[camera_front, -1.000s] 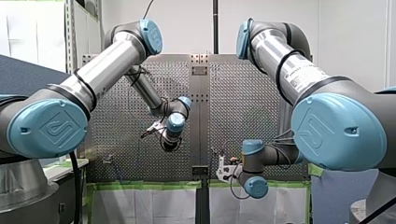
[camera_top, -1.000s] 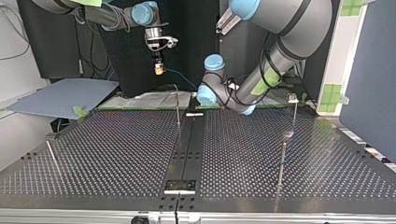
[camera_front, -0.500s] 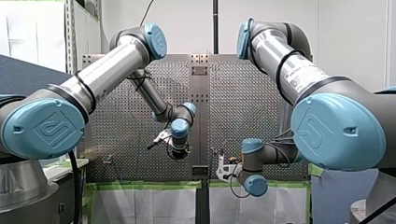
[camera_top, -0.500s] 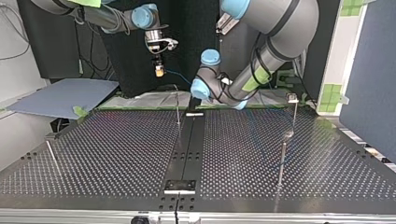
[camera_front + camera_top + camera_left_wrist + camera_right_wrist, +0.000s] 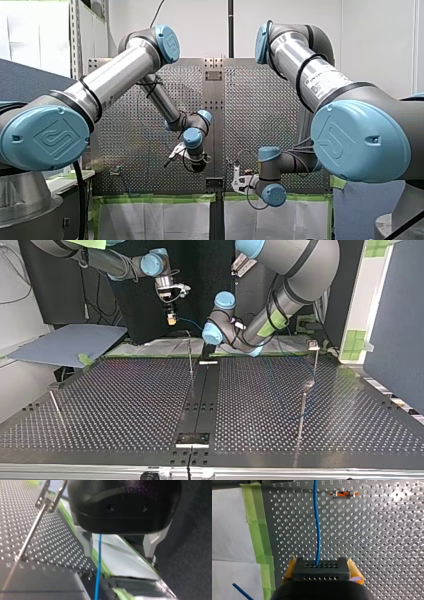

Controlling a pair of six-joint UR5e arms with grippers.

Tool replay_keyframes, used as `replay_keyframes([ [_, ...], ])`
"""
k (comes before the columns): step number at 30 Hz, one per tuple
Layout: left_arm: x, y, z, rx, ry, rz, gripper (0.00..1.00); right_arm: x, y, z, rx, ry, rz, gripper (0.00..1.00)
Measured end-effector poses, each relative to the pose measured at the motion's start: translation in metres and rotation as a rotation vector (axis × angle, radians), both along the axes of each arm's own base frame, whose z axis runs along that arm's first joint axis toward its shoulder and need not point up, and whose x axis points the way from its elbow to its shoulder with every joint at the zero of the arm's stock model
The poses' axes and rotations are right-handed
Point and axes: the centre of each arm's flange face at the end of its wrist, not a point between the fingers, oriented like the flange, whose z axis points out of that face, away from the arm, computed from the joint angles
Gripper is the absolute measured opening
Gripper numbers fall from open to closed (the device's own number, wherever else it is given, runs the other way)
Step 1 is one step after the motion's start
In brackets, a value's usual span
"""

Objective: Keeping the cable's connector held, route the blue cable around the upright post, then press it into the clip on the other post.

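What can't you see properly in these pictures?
- Thin blue cable: its far end, cut off by the right wrist view's edge.
- Small orange-and-metal piece: too small there to identify.
- My left end effector: in the front view, its own wrist hides its fingers.

The cable [image 5: 317, 525] is bright blue, and it leaves a dark grey connector [image 5: 321, 568] patterned with 2 rows of small round holes, flanked by the yellow-orange pads [image 5: 290, 568] of my right gripper [image 5: 321, 565]. Behind the cable the upright panel is silvery metal with an even grid of holes, bordered beside the cable by a strip of light green tape [image 5: 258, 530] and white sheeting [image 5: 229, 530]. My left gripper [image 5: 118, 554] has a glossy black body and pale grey fingers [image 5: 86, 542] either side of the cable.
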Motion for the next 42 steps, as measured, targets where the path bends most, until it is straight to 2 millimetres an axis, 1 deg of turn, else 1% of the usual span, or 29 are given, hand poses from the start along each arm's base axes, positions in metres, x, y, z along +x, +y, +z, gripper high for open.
replay_keyframes([
  [14, 0.003, -0.018, -0.001, -0.193, 0.002, -0.023, 1.0, 0.006, -0.001, 0.001, 0.001, -0.004, 0.054, 0.0],
  [23, 0.001, -0.026, -0.001, -0.296, 0.031, -0.033, 1.0, 0.006, -0.002, 0.002, -0.003, -0.009, 0.06, 0.0],
  [29, 0.003, -0.028, 0.0, -0.336, 0.011, 0.003, 1.0, 0.004, -0.004, 0.002, -0.005, -0.008, 0.054, 0.0],
  [37, 0.004, -0.027, 0.0, -0.358, -0.012, 0.075, 1.0, 0.002, -0.006, 0.001, -0.005, -0.005, 0.05, 0.0],
  [39, 0.004, -0.026, 0.0, -0.354, -0.018, 0.086, 0.84, 0.002, -0.006, 0.002, -0.006, -0.005, 0.05, 0.0],
  [40, 0.004, -0.026, 0.0, -0.352, -0.02, 0.089, 0.84, 0.002, -0.006, 0.002, -0.006, -0.005, 0.05, 0.0],
  [41, 0.004, -0.026, 0.0, -0.348, -0.023, 0.093, 0.76, 0.002, -0.006, 0.001, -0.006, -0.004, 0.05, 0.0],
  [42, 0.004, -0.025, 0.001, -0.346, -0.025, 0.096, 0.65, 0.002, -0.005, 0.001, -0.005, -0.004, 0.05, 0.0],
])
